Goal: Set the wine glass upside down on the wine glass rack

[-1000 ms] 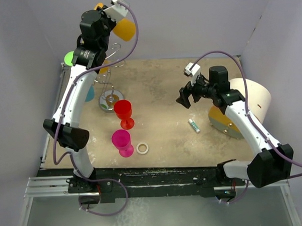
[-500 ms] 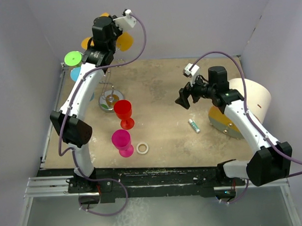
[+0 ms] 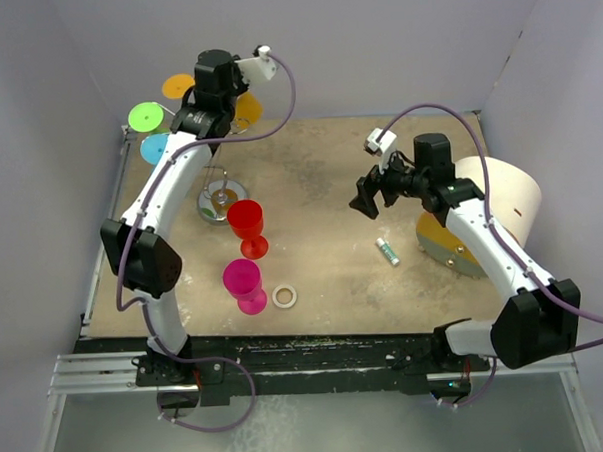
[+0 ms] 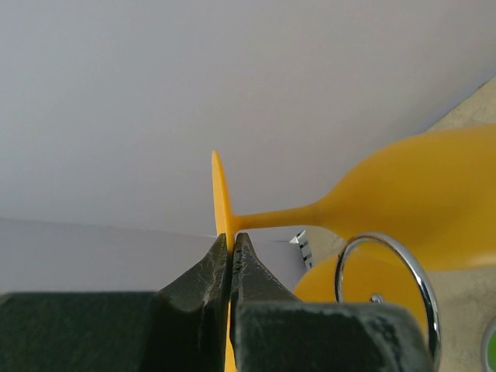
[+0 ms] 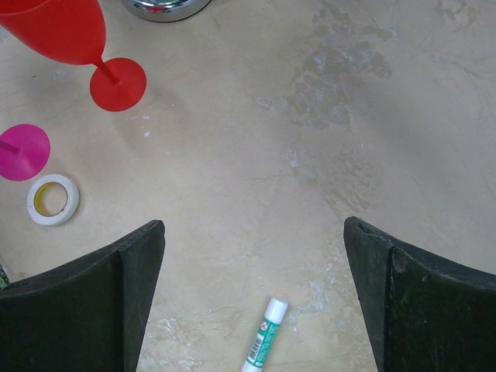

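Note:
My left gripper [image 3: 221,94] is shut on the edge of the orange wine glass's foot [image 4: 221,205]. The glass lies sideways in the wrist view, and its bowl [image 4: 422,194] is above a silver wire loop [image 4: 384,237] of the wine glass rack. In the top view the orange bowl [image 3: 244,110] hangs over the rack, whose shiny round base [image 3: 223,201] stands at the back left. Green [image 3: 145,117], blue [image 3: 155,148] and orange [image 3: 178,86] discs show around the rack's top. My right gripper [image 3: 368,198] is open and empty above the table's middle right [image 5: 253,256].
A red wine glass [image 3: 246,223] and a pink one [image 3: 244,284] stand upright in front of the rack. A white tape roll [image 3: 285,297] lies beside the pink glass. A glue stick [image 3: 387,250] lies below my right gripper. A big white roll [image 3: 501,202] sits at the right.
My left arm has brought the orange glass down from high by the back wall to just over the rack's top. The right arm has hardly moved.

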You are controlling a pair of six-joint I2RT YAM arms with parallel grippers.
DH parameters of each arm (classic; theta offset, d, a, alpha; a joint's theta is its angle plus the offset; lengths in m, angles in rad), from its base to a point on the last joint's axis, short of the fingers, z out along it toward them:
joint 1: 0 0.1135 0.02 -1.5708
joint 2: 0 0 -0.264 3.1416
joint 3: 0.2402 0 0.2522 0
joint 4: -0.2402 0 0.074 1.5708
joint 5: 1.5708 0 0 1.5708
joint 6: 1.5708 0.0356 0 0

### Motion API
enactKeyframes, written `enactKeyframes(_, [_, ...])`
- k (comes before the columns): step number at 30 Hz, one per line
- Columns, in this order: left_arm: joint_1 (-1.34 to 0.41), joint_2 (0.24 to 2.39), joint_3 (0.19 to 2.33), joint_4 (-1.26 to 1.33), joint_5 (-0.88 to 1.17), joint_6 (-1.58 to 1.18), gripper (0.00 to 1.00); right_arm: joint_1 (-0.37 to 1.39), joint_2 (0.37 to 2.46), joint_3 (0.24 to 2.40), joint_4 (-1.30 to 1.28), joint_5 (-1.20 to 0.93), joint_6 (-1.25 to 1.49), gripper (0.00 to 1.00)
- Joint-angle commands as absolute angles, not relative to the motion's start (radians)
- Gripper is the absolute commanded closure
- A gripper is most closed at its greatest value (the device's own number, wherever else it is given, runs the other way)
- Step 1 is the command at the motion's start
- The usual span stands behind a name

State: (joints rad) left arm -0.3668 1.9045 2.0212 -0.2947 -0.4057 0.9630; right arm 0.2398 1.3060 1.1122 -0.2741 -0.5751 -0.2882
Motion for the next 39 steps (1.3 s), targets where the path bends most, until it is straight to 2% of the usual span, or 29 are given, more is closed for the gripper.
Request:
enactKeyframes(1, [-0.367, 1.809, 1.998, -0.28, -0.429, 0.979, 1.0, 0.235, 1.304, 1.114, -0.235, -0.587, -0.285, 0.01])
enactKeyframes(39, [-0.385, 1.701, 1.886, -0.407, -0.403, 0.964, 1.0, 0.221, 1.322, 1.108, -0.23, -0.579, -0.293, 0.01])
